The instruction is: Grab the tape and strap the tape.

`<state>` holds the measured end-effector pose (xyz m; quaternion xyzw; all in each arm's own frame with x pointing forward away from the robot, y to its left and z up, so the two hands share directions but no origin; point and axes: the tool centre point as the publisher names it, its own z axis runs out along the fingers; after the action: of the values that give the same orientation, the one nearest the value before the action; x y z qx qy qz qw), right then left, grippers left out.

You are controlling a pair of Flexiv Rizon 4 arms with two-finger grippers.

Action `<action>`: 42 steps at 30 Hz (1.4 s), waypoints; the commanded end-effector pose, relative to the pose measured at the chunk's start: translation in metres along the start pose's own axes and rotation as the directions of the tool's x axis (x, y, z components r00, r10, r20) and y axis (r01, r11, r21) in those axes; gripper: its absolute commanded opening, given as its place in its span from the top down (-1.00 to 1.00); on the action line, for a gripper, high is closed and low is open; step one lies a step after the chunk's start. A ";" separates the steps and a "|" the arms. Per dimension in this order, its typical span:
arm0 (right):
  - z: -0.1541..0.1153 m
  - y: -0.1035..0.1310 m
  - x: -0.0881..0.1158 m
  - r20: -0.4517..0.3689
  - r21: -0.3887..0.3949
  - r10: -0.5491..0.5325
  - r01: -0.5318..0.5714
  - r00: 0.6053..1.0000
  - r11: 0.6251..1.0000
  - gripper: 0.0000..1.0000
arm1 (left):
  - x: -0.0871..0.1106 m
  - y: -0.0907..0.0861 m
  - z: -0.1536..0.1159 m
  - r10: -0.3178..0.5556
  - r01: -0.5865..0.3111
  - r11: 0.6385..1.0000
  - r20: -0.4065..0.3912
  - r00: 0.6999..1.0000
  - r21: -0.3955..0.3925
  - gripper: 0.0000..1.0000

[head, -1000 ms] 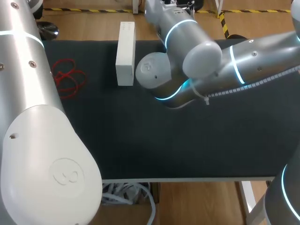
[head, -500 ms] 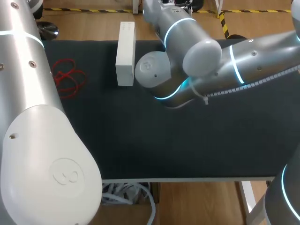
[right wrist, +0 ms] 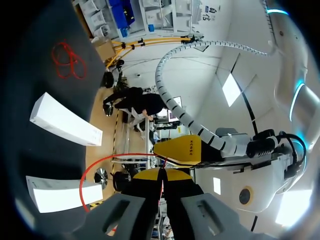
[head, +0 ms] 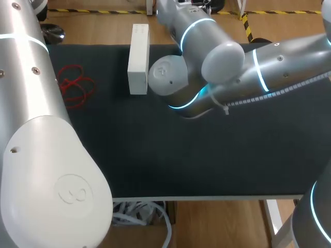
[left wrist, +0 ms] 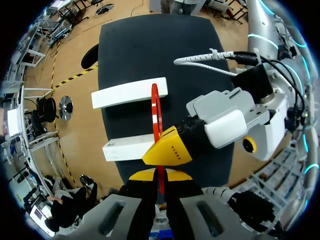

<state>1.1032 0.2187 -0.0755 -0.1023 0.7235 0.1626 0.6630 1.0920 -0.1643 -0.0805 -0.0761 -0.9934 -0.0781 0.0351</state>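
Grab done, with tape (left wrist: 155, 112) pinched tight in both left gripper (left wrist: 159, 176) and right gripper (right wrist: 161, 175) above the table (left wrist: 150, 50); strapping apparently not yet finished.

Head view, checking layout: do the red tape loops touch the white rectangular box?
No, the red tape loops lie apart from the white rectangular box.

Left end effector (left wrist: 159, 175) clamps red tape (left wrist: 155, 105); white boxes (left wrist: 129, 92) beyond
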 end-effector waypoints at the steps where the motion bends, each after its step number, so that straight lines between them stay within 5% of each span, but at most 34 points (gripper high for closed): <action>1: 0.000 0.003 -0.003 -0.010 -0.003 -0.002 0.002 1.000 1.000 1.00 | -0.003 -0.002 -0.003 0.000 0.000 1.000 -0.009 1.000 -0.005 1.00; 32: -0.001 0.006 -0.003 -0.008 0.010 0.007 -0.007 1.000 1.000 1.00 | -0.003 -0.002 -0.003 0.000 0.000 1.000 -0.009 1.000 -0.005 1.00; 33: -0.001 0.006 -0.003 -0.007 0.009 0.008 -0.008 1.000 1.000 0.91 | -0.003 -0.002 -0.003 0.000 0.000 1.000 -0.009 1.000 -0.005 1.00; 34: -0.001 0.005 -0.003 -0.008 0.010 0.008 -0.008 1.000 1.000 0.47 | -0.003 -0.002 -0.003 0.000 0.000 1.000 -0.009 1.000 -0.005 1.00; 42: -0.002 0.002 -0.003 -0.010 0.015 0.008 -0.008 1.000 1.000 0.35 | -0.003 -0.002 -0.003 0.000 0.000 1.000 -0.009 1.000 -0.005 1.00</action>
<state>1.1015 0.2193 -0.0751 -0.0937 0.7252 0.1612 0.6628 1.0923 -0.1640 -0.0797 -0.0760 -0.9934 -0.0780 0.0353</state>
